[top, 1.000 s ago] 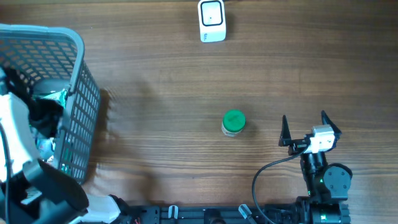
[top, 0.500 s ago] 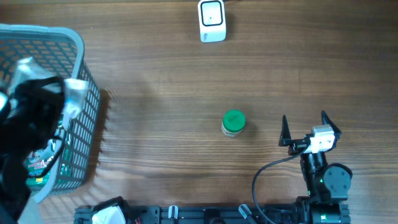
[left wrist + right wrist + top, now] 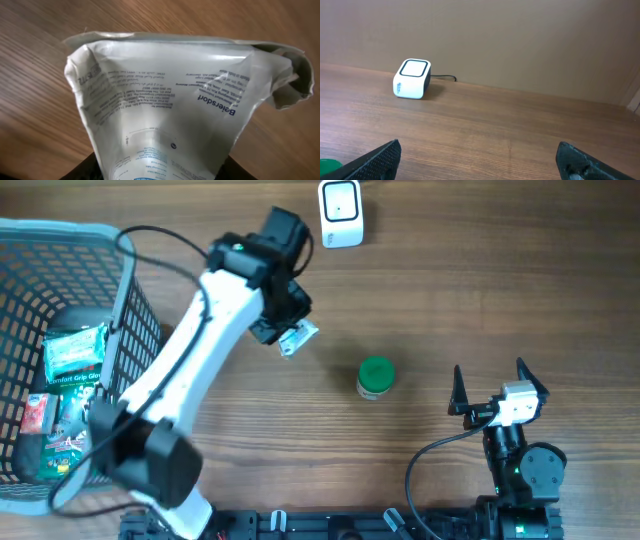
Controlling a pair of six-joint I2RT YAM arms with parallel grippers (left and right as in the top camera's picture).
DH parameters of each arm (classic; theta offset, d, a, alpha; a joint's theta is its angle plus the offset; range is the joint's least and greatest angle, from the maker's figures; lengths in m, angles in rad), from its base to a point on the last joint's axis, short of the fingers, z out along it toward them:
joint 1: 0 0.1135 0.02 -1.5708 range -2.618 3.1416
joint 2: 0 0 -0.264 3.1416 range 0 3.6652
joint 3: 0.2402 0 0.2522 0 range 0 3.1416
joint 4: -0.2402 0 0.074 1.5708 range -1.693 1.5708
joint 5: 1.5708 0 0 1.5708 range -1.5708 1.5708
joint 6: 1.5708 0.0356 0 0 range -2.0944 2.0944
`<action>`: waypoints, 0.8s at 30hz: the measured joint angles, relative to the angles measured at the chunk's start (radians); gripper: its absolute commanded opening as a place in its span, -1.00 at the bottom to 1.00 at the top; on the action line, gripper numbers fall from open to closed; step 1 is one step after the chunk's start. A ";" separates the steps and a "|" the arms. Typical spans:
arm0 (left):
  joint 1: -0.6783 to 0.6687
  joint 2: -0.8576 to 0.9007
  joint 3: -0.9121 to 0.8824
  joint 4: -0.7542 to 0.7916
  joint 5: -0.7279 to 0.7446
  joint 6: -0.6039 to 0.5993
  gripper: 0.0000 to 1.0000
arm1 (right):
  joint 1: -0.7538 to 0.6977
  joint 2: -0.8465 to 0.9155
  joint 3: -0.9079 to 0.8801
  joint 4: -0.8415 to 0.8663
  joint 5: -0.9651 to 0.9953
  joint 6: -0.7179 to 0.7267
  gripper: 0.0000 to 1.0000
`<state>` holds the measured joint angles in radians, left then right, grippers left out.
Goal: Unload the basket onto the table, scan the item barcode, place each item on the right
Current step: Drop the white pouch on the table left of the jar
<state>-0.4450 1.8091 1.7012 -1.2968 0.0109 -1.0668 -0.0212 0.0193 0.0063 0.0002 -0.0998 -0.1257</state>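
Silvery pouch (image 3: 170, 110) conceals most of the left claw (image 3: 283, 333) gripping it.

Brown wood-grain table (image 3: 500, 280): surface flat, grain running side to side. Plain matte beige wall (image 3: 520, 40) rises behind its far edge. Lighting even, shadows soft.

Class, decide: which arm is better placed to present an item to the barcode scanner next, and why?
Left. The left gripper holds the white pouch close to the scanner; the right gripper stands open, empty and farther away.
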 measured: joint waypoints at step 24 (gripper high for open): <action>-0.036 -0.057 -0.221 0.154 0.002 -0.192 1.00 | 0.000 0.000 0.000 0.000 0.000 0.000 1.00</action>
<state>-0.4808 1.7523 1.4799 -1.1423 0.0124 -1.2583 -0.0212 0.0193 0.0063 0.0002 -0.0998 -0.1257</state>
